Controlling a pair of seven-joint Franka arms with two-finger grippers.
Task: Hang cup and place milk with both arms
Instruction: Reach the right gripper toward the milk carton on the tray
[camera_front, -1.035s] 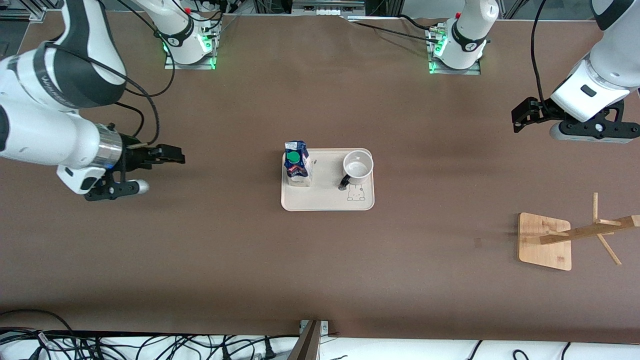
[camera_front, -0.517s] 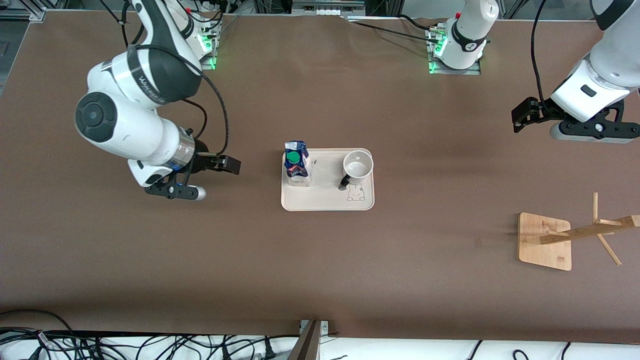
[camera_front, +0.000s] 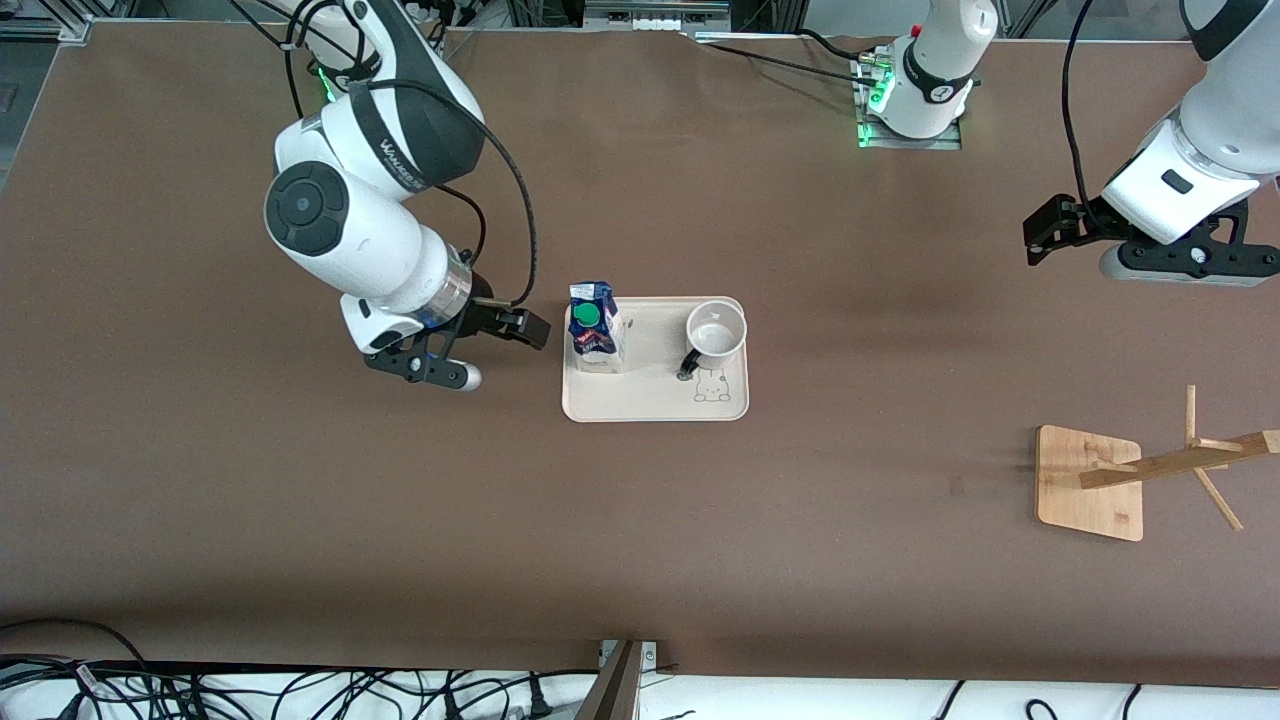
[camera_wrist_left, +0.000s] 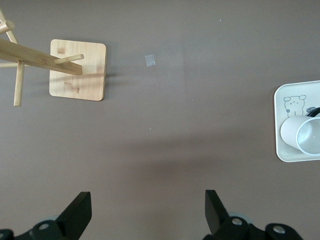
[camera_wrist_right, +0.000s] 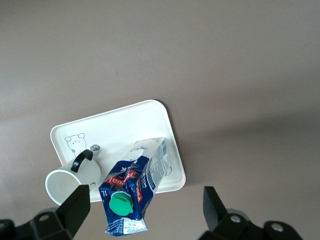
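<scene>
The small white ceramic mug with a thin black loop handle (camera_front: 716, 333) stands upright and empty on the cream rounded-rectangle tray (camera_front: 650, 405), its handle turned toward the front camera. The small dark blue and white gable-top milk carton with a round green screw cap (camera_front: 593, 328) stands upright on the same tray, beside the mug toward the right arm's end of the counter, apart from it.

We're looking at a robotics lab here. Two big white arms, the right arm (camera_front: 350, 200) and the left arm (camera_front: 1190, 160), are bolted onto metal base plates (camera_front: 905, 125) glowing with green status lights, at the edge of a wide brown tabletop (camera_front: 640, 520). Black cables (camera_front: 300, 690) lie tangled along the edge nearest the front camera, and aluminium framing (camera_front: 620, 685) pokes in there too. A small staged set of props sits on the tabletop: a cream tray (camera_front: 650, 400) and a wooden rack (camera_front: 1130, 475).
</scene>
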